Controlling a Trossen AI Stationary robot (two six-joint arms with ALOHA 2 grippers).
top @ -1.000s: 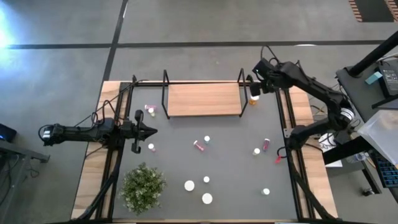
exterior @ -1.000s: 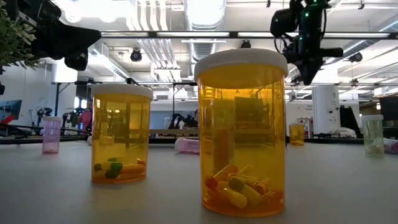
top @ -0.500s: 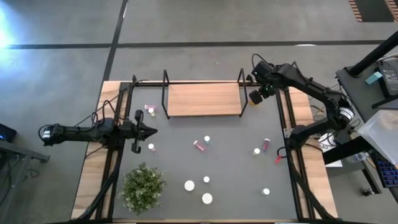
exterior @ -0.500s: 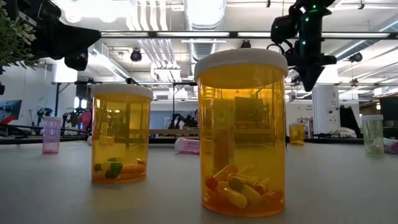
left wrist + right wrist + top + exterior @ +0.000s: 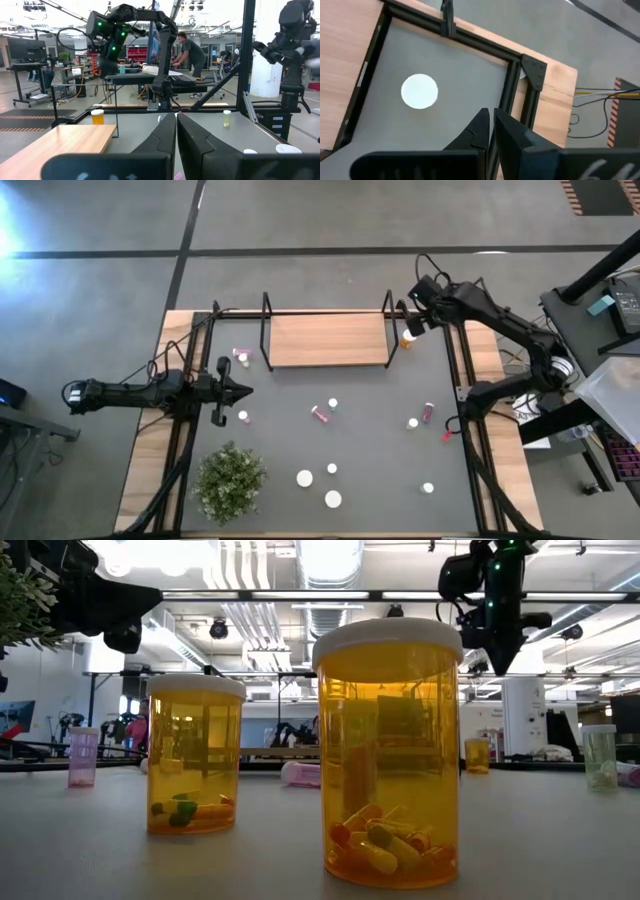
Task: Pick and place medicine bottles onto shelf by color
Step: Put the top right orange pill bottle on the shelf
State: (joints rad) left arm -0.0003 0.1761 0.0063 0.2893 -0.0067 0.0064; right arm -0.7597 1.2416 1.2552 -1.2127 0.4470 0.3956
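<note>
The wooden shelf (image 5: pixel 328 340) with black wire ends stands at the far middle of the dark mat. An orange bottle (image 5: pixel 407 338) stands upright on the mat just right of the shelf's right end; its white cap shows in the right wrist view (image 5: pixel 420 91). My right gripper (image 5: pixel 417 320) hovers above it, shut and empty (image 5: pixel 490 120). My left gripper (image 5: pixel 243 388) waits shut and empty at the left (image 5: pixel 176 125). Other bottles stand or lie across the mat: a pink one (image 5: pixel 240 355), a lying pink one (image 5: pixel 321 414), a white-capped one (image 5: pixel 412 422).
A green potted plant (image 5: pixel 230 480) stands at the near left. Several bottles stand near the front edge (image 5: pixel 333 499), two orange ones close to the low camera (image 5: pixel 388 755). Pink bottles (image 5: pixel 428 411) lie near the right rail. A person stands in the room beyond (image 5: pixel 191 50).
My right gripper dipped a little toward the orange bottle beside the shelf's right end, then drew back up and toward the far edge, staying shut. No bottle has moved.
</note>
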